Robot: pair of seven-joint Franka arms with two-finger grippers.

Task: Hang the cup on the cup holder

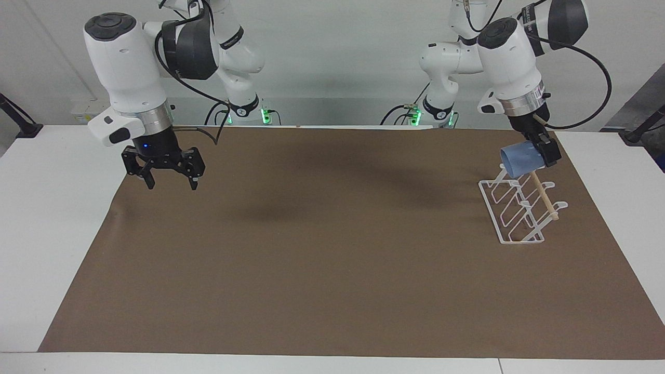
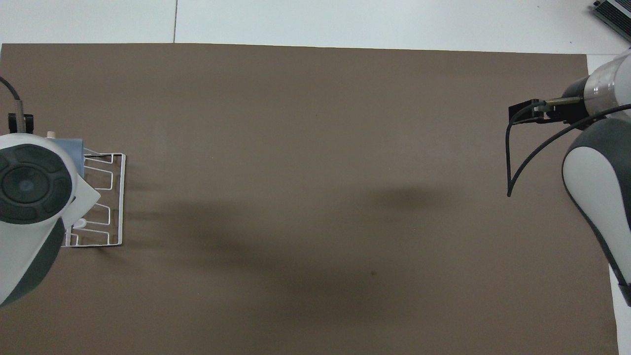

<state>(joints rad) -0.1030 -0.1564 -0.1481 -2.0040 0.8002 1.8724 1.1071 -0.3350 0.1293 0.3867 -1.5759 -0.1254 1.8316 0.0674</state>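
Cup (image 1: 521,160) over cup holder (image 1: 519,210) | left jaws pinching cup | right jaws spread

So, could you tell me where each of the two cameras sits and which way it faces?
Facing view: high across the table, looking at the robots; both arms show, cut off at the top, the right gripper open over the mat's right-arm end, the left gripper holding the cup tilted mouth-down over the cup holder.
Overhead view: above the robots' end, looking steeply down; the left arm's wrist hides most of the cup, the right arm enters at the edge.
Shared: cup holder, cup, mat.
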